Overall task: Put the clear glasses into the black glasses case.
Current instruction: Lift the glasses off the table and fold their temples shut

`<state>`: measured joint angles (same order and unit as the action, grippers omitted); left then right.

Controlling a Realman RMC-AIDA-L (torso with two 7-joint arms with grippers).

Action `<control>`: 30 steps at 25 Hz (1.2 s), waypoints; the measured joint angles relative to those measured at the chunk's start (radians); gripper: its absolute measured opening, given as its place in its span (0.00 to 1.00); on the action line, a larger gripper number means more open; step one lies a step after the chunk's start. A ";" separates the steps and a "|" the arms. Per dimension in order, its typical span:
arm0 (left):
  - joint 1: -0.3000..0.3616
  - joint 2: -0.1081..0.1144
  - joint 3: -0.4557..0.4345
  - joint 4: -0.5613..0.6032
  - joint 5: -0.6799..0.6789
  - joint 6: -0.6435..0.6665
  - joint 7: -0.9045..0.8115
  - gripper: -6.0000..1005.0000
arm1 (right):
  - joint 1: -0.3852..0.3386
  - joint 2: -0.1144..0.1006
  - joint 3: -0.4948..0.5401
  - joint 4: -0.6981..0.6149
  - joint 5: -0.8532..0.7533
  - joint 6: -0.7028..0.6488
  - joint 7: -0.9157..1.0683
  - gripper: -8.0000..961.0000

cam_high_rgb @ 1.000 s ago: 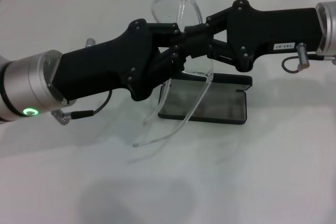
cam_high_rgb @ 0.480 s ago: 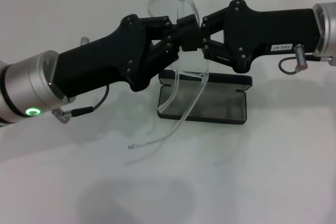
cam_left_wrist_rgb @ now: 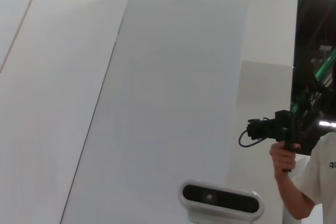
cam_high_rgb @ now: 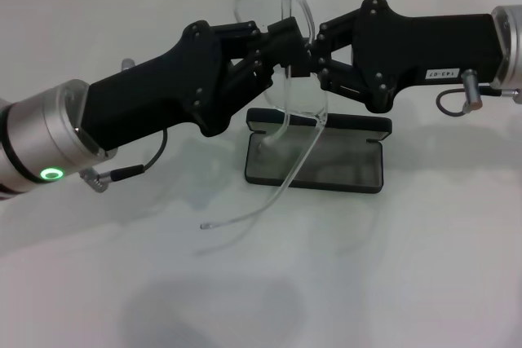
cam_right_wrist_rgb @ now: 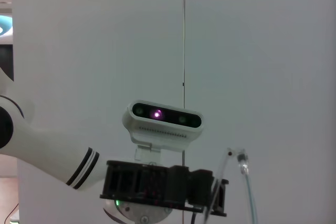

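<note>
I have both arms meeting in mid-air above the white desk (cam_high_rgb: 408,283), and between them they hold the clear glasses (cam_high_rgb: 287,95) upright, lens at the top and the two long arms trailing down and toward me. The left gripper (cam_high_rgb: 277,55) comes in from the left and looks clamped on the frame near the lens, and the right gripper (cam_high_rgb: 314,55) comes in from the right and looks closed on the same stretch of frame, so close that their tips nearly touch. I judge this two-sided hold is there to keep the slippery transparent frame steady, perhaps so one side can fold an arm in or re-grip before lowering. The black glasses case (cam_high_rgb: 342,165) lies open on the desk directly beneath, grey lining up and the lid standing behind it, so the glasses need only come straight down. One clear arm hangs in front of the case interior and the other sweeps past the case's near left corner, its tip hanging over the bare desk; I can't tell whether either touches the lining. Those splayed arms are what could catch on the rim, I think. On writing, I see a small white label on the side of the right gripper body, but its characters are too small for me to read, and I can make out no lettering on the case lid from here
</note>
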<state>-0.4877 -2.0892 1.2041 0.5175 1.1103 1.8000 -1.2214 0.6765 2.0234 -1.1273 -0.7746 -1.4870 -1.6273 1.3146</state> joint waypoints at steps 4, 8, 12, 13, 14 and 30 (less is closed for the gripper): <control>0.000 0.000 0.000 -0.006 0.000 -0.002 0.003 0.10 | 0.000 0.001 0.000 0.000 0.000 -0.003 -0.001 0.10; -0.001 -0.001 0.000 -0.022 -0.001 -0.002 0.017 0.10 | 0.000 0.001 0.000 0.001 0.001 -0.011 -0.003 0.10; -0.004 -0.001 0.000 -0.031 -0.001 -0.002 0.024 0.10 | 0.000 0.001 -0.001 0.002 0.001 -0.016 -0.003 0.10; -0.004 -0.001 0.000 -0.031 -0.001 -0.002 0.024 0.10 | 0.000 0.001 -0.002 0.002 0.001 -0.016 -0.003 0.10; -0.004 -0.001 0.000 -0.031 -0.001 -0.002 0.025 0.10 | 0.000 0.001 -0.002 0.002 0.001 -0.016 -0.003 0.10; 0.001 0.007 -0.016 -0.022 -0.002 0.072 0.028 0.10 | -0.013 -0.005 0.022 0.035 0.045 -0.005 -0.041 0.10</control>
<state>-0.4872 -2.0824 1.1883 0.4960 1.1078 1.8722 -1.1934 0.6639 2.0182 -1.1049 -0.7400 -1.4417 -1.6320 1.2731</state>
